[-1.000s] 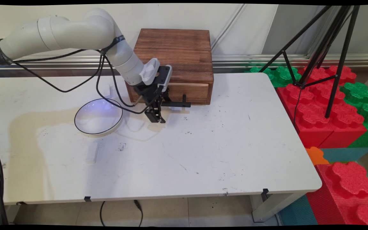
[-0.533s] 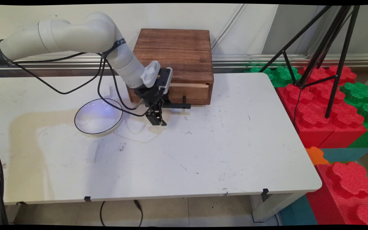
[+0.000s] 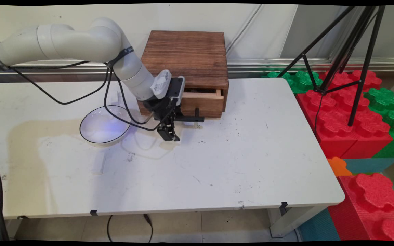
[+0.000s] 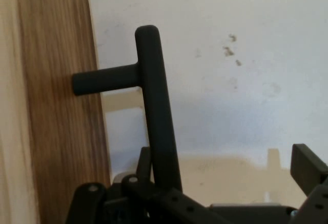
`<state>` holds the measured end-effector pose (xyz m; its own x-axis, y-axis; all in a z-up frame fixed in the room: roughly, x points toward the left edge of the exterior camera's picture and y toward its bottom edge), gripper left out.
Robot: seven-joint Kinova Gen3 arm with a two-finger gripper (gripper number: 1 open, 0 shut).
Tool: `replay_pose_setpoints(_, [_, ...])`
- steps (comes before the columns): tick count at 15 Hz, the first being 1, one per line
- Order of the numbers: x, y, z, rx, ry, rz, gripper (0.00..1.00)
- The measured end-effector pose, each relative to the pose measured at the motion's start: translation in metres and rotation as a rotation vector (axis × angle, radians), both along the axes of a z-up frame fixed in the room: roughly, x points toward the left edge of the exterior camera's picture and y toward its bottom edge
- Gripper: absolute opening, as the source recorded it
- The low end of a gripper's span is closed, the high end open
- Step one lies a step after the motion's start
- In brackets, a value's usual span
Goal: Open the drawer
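**Gripper at drawer handle**

Gripper [image 3: 175,123] at the black handle [image 3: 192,118] of the drawer [image 3: 202,100], low in the wooden box [image 3: 186,65] at the table's [image 3: 217,164] far side. Drawer stands partly out, dark gap above its front. Hand view: handle bar [image 4: 156,116] runs down into the linkage, one finger [image 4: 307,167] apart at right; the fingers are open, not clamping the bar. White bowl [image 3: 105,124] just left of the gripper, on the table. Cables hang between.

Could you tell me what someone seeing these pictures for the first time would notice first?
Probably the wooden box at the table's far edge, its drawer partly open, with the gripper at the drawer's black T-shaped handle. Next, the white bowl to the picture's left of the gripper, and the red and green foam blocks beyond the table's right end.
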<state>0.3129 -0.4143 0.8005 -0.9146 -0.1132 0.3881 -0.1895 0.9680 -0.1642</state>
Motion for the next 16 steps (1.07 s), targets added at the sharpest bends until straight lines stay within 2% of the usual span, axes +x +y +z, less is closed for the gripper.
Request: replay_pose_setpoints(16, [-0.019, 0.054, 0.002, 0.039, 0.05, 0.0, 1.0])
